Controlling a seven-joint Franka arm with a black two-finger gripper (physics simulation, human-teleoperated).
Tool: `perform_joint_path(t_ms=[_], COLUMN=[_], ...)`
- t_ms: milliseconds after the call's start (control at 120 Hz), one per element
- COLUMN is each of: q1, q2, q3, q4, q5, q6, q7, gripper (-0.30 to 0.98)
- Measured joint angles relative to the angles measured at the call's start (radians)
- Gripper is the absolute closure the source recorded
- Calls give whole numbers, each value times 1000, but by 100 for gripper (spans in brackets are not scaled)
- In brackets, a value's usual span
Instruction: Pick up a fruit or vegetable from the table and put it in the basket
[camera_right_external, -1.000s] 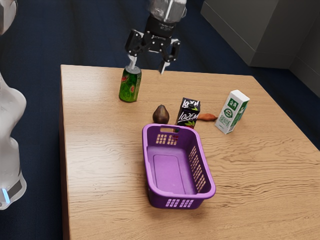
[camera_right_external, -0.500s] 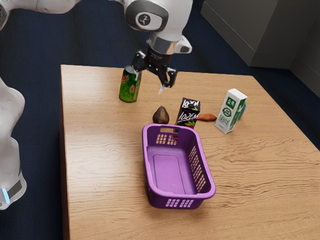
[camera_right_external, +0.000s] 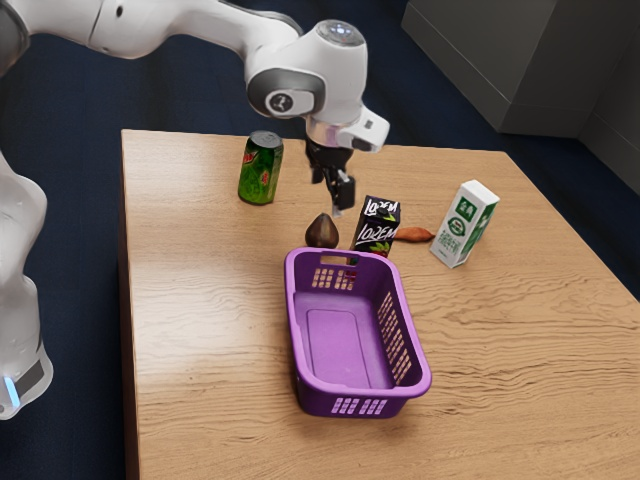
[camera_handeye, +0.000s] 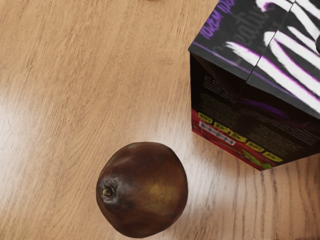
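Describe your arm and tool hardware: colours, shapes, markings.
My arm has smooth, rounded white shells. Near the wrist, a dark grey panel surrounds a white oval with a small dark round emblem. A grey cap tops that housing. Lower white section: pale-blue strip. The tool is black and angular.

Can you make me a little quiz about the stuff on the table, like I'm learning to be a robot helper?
1. Which thing is nearest the brown fruit?
A) white carton
B) black carton
C) green can
2. True or false: the green can stands outside the purple basket.
3. Fill in: the brown fruit rests on the ____.

Key: 1. B; 2. true; 3. table
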Motion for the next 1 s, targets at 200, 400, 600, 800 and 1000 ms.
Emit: perform_joint_path(t_ms=[200,400,600,800,1000], q1=[-4,15,44,74,81], q2=[-39,1,42,66,109], q3=[1,2,3,3,3], q4=[-48,-85,-85,-85,-86], q5=[2,-7,0,-3,-32], q6=[43,73,136,171,216], q7=[157,269,350,408,449], gripper=[0,0,0,0,0])
